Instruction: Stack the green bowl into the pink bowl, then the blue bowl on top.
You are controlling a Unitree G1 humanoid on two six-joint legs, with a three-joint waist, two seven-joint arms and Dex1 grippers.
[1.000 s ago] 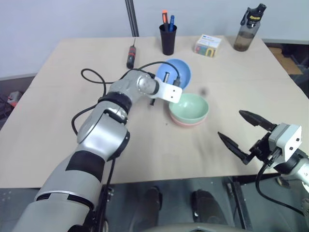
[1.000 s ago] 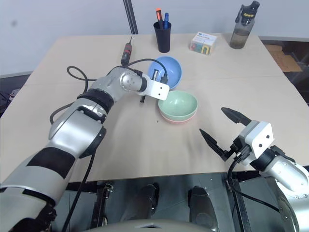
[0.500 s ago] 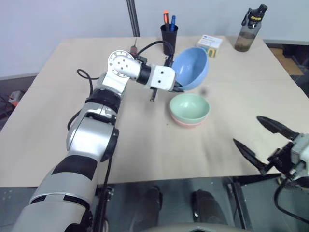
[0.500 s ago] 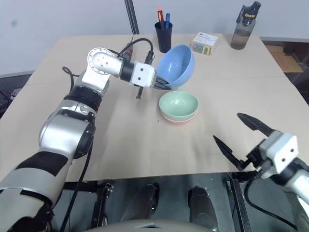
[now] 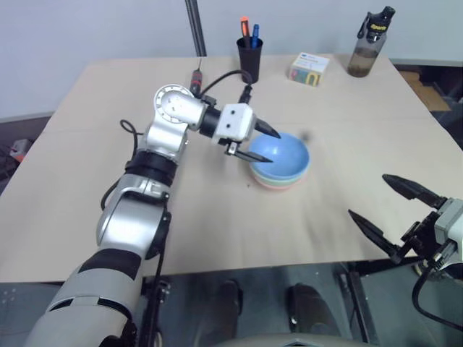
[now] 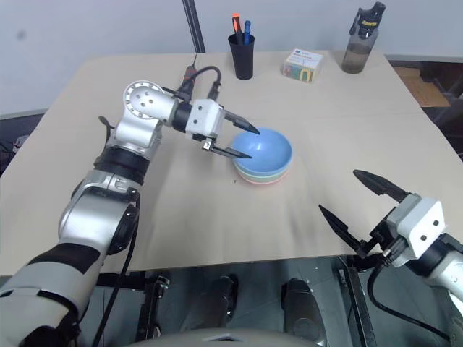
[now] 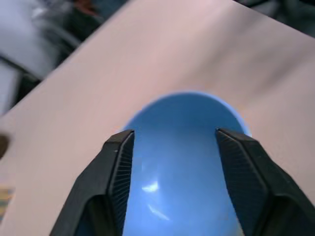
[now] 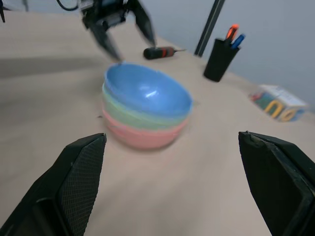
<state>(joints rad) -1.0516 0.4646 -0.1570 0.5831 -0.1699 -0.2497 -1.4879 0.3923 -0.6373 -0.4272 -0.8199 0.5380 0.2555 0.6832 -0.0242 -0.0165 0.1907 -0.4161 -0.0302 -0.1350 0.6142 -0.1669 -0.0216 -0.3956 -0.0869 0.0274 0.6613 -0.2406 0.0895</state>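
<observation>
With all three bowls nested like that, we'd say the stacking part looks done: the blue bowl sits on top, the green bowl shows as a thin mint band under it, and the pink bowl is at the bottom, resting on the counter about mid-surface. Our left claw hovers right at the blue bowl's rim on the side toward the robot's left, pointing across toward the bowl, fingers spread apart with nothing between them; from the left wrist view the blue bowl lies straight ahead and just beyond the fingertips, so it looks let go of. Our right claw is wide open too, empty, hanging over the right-hand part of the counter and well apart from the stack. The relation that matters for whatever comes next: the stack lies directly in front of the left claw, in line with where it points, so we figure the safe move is pulling straight back away from the rim without clipping it. The left arm is clearly the nearer one. The blue bowl looks tipped a bit in the right wrist view, so a nudge could shift it, we reckon.
</observation>
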